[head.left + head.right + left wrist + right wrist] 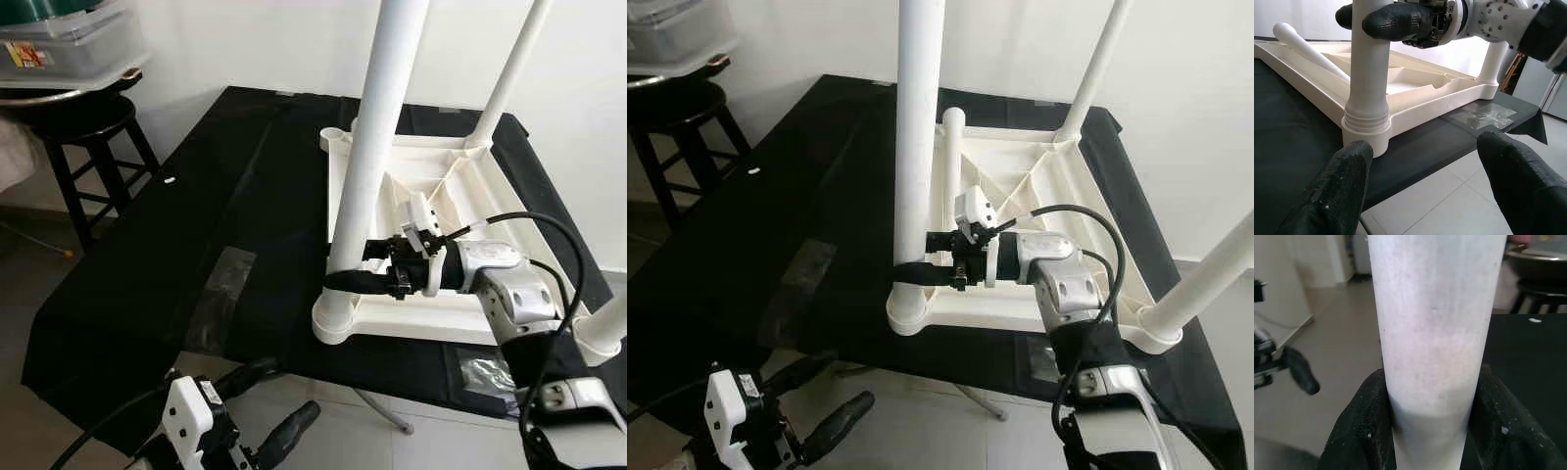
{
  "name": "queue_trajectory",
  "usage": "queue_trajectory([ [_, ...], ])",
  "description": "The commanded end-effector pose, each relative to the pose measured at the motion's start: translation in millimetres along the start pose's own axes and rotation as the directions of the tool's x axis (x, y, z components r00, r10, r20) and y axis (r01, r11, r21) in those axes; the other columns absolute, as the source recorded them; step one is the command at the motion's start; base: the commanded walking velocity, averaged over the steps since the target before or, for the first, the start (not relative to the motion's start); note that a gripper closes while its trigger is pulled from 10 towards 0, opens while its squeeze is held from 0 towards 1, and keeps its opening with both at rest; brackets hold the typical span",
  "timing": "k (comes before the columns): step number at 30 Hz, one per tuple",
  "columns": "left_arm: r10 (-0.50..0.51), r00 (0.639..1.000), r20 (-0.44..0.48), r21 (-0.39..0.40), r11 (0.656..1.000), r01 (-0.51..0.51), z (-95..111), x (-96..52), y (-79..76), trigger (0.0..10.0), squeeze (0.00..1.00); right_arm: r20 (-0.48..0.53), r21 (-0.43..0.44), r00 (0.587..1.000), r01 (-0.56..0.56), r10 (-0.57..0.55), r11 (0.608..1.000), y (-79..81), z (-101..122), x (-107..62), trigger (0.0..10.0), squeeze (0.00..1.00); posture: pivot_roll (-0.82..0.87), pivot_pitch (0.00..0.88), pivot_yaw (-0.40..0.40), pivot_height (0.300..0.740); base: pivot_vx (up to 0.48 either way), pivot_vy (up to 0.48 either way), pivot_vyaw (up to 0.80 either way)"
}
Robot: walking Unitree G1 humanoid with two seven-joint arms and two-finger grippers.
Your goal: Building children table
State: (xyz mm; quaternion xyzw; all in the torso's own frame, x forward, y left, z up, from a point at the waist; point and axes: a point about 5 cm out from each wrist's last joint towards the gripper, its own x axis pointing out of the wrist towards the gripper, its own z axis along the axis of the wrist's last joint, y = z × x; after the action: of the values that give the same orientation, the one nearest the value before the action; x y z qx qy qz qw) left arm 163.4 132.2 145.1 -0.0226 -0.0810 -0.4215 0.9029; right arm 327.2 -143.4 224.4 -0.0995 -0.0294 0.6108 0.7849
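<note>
**Child's table taking shape, one leg left lying loose**

A white plastic tabletop (431, 245) is seen lying upside down on a black cloth (147, 284) spread over a low surface. The near leg (377, 147) is held upright in its corner socket (1365, 128) and is clamped low down between the two black fingers of the right gripper (358, 266), the grip being shown close up in the right wrist view. Two more legs are already stood in place: a far leg (509, 73) and another leg (1205, 284) at the robot's right corner. A fourth leg (1310, 49) is seen lying loose inside the ribbed underside of the top, and its corner socket (333, 135) at the far left appears unfilled. The job is judged to be about three quarters done; whether the held leg is fully screwed home cannot be told.

The left gripper (1420, 181) is held low, near the cloth's front edge, its fingers spread apart and nothing between them.

On a dark stool (88, 137) in the corner, a clear plastic bin (69, 44) is stacked; its contents cannot be made out.
</note>
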Motion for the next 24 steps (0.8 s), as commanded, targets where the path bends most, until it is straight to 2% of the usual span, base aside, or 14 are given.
queue_trajectory([
  [1,-0.002,1.0,0.002,0.002,1.0,0.002,1.3,-1.0,0.0,10.0,0.0,-0.061,0.035,0.98,0.194,-0.192,0.98,8.6,-15.4,10.1,0.0,0.0,0.02,0.178,-0.069,0.74,0.0,0.0,0.0],
  [2,0.0,1.0,0.001,0.005,1.0,0.0,1.3,-1.3,1.2,10.0,0.0,-0.065,0.038,0.917,0.397,-0.394,0.917,16.4,-20.6,19.6,0.0,0.0,0.01,0.18,-0.069,0.74,0.0,0.0,0.0],
  [3,0.0,1.0,0.001,0.005,1.0,0.0,1.3,-1.3,1.2,10.0,0.0,-0.065,0.038,0.917,0.397,-0.394,0.917,16.4,-20.6,19.6,0.0,0.0,0.01,0.18,-0.069,0.74,0.0,0.0,0.0],
  [5,0.0,1.0,-0.002,0.009,1.0,0.0,1.2,-1.7,2.6,10.0,0.0,-0.151,0.089,0.693,0.72,-0.705,0.688,54.3,-38.7,27.1,0.0,0.0,0.01,0.178,-0.065,0.74,0.0,0.0,0.0],
  [6,0.0,1.0,-0.002,0.009,1.0,0.0,1.2,-1.7,2.6,10.0,0.0,-0.151,0.089,0.693,0.72,-0.705,0.688,54.3,-38.7,27.1,0.0,0.0,0.01,0.178,-0.065,0.74,0.0,0.0,0.0],
  [8,0.0,1.0,-0.005,0.011,1.0,0.0,0.1,-1.3,5.1,10.0,0.0,-0.169,0.111,0.665,0.746,-0.727,0.656,79.5,-42.2,39.6,0.0,0.0,0.0,0.165,-0.039,0.74,0.0,0.0,0.0],
  [15,0.0,1.0,-0.007,0.014,1.0,0.0,-1.9,0.5,8.3,10.0,0.0,-0.154,0.107,0.704,0.71,-0.693,0.697,72.3,-40.8,47.3,0.0,0.0,0.01,0.153,-0.044,0.74,0.0,0.0,0.0],
  [16,0.003,1.0,-0.006,0.014,1.0,-0.003,-2.0,0.6,9.1,10.0,0.0,-0.155,0.106,0.705,0.709,-0.692,0.698,69.3,-39.4,47.7,4.9,0.0,0.0,0.149,-0.041,0.74,0.0,0.0,0.0],
  [17,0.006,1.0,-0.005,0.015,1.0,-0.006,-2.3,0.7,9.8,10.0,0.0,-0.163,0.106,0.692,0.721,-0.703,0.685,69.5,-37.5,48.6,4.9,0.0,0.0,0.147,-0.038,0.74,0.0,0.0,0.0],
  [18,0.011,1.0,-0.004,0.016,1.0,-0.011,-2.3,0.7,10.4,10.0,0.0,-0.168,0.111,0.703,0.71,-0.691,0.695,69.4,-35.7,50.4,10.0,0.0,0.0,0.145,-0.038,0.74,0.0,0.0,0.0],
  [20,0.014,1.0,-0.003,0.018,1.0,-0.014,-2.7,1.3,11.0,10.0,0.0,-0.14,0.114,0.745,0.666,-0.652,0.737,68.9,-28.6,53.9,10.0,0.0,0.0,0.142,-0.038,0.74,0.0,0.0,0.0],
  [21,0.013,1.0,-0.002,0.019,1.0,-0.013,-2.8,2.0,11.0,10.0,0.0,-0.116,0.134,0.787,0.617,-0.606,0.776,65.1,-25.5,54.6,10.0,1.0,0.0,0.137,-0.04,0.74,0.0,0.0,0.0],
  [23,0.011,1.0,-0.001,0.019,1.0,-0.011,-3.0,2.5,10.9,10.0,0.0,-0.101,0.146,0.81,0.587,-0.578,0.797,62.6,-23.4,54.6,10.0,1.0,0.0,0.137,-0.04,0.74,0.0,0.0,0.0],
  [24,0.01,1.0,0.001,0.02,1.0,-0.01,-3.2,3.5,10.6,10.0,0.0,-0.035,0.142,0.876,0.481,-0.482,0.865,54.7,-14.8,53.7,10.0,1.0,0.0,0.133,-0.041,0.74,0.0,0.0,0.0],
])
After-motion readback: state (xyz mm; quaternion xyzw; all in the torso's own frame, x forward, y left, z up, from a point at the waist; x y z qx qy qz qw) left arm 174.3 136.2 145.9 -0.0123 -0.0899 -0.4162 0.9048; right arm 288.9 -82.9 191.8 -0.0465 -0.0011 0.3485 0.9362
